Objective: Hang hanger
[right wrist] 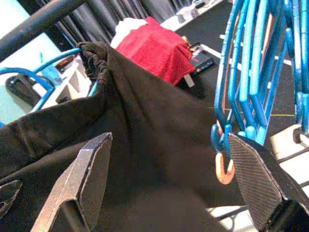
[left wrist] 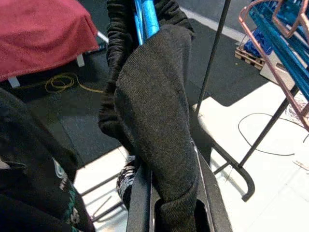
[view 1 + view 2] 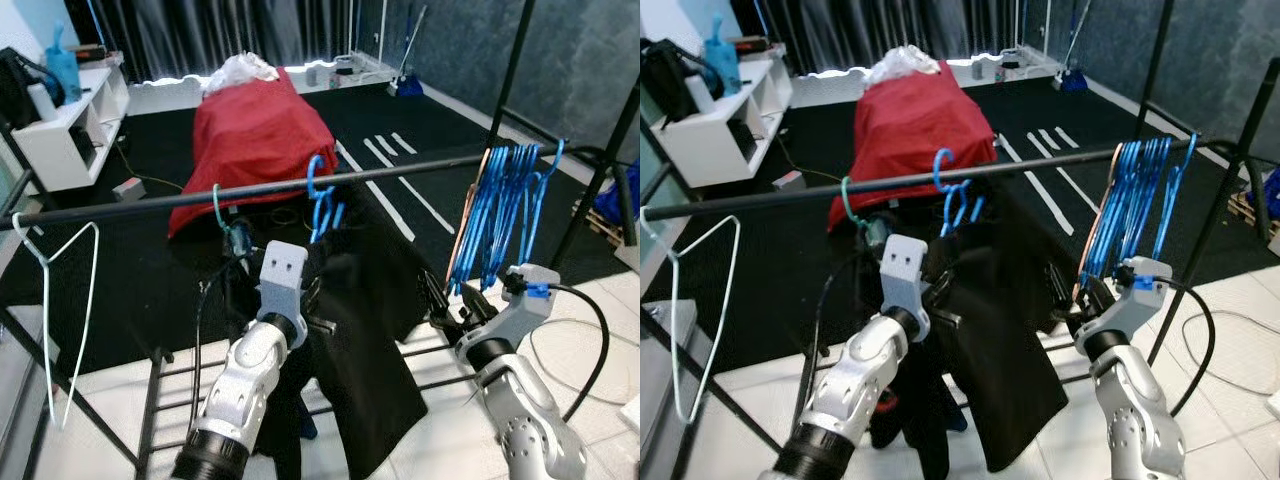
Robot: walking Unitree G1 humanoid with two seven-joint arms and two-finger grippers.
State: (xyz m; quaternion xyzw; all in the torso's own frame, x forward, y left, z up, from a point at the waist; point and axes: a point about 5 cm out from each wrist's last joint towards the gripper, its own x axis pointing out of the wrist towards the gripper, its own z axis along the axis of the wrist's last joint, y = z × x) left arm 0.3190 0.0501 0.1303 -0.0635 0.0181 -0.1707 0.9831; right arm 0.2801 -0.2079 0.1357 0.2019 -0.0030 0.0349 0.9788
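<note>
The left pincer [image 2: 169, 212] is closed on a fold of the black garment [image 3: 370, 330]: dark knit cloth fills the slot between its two fingers [image 2: 140, 198] and bulges up over them. Just past those fingertips the cloth gathers around the blue hanger [image 2: 146, 19] it is draped on, whose hook [image 3: 316, 180] sits over the black rail [image 3: 150, 202] directly above and beyond this pincer. Beside that hook, toward the robot's left, a small teal hook [image 3: 216, 205] also hangs on the rail with more dark cloth under it.

The right pincer [image 1: 169, 188] stands wide open, holding nothing. Its two ribbed pads [image 1: 256, 174] are spread well apart; the black garment lies in front of and between them, near the left-hand pad, while the lower ends of a bunch of blue hangers [image 1: 251, 77] hang just ahead of the right-hand pad. A copper-coloured hanger [image 3: 462, 235] hangs among that bunch, which is hooked on the rail above the right pincer.

Far off to the left pincer's left, a white wire hanger [image 3: 55, 300] hangs near the rail's end. Beyond the rail, on the dark carpet [image 3: 440, 120], a red cloth [image 3: 255, 135] covers a long low shape, and a white shelf unit [image 3: 65, 125] stands further left.
</note>
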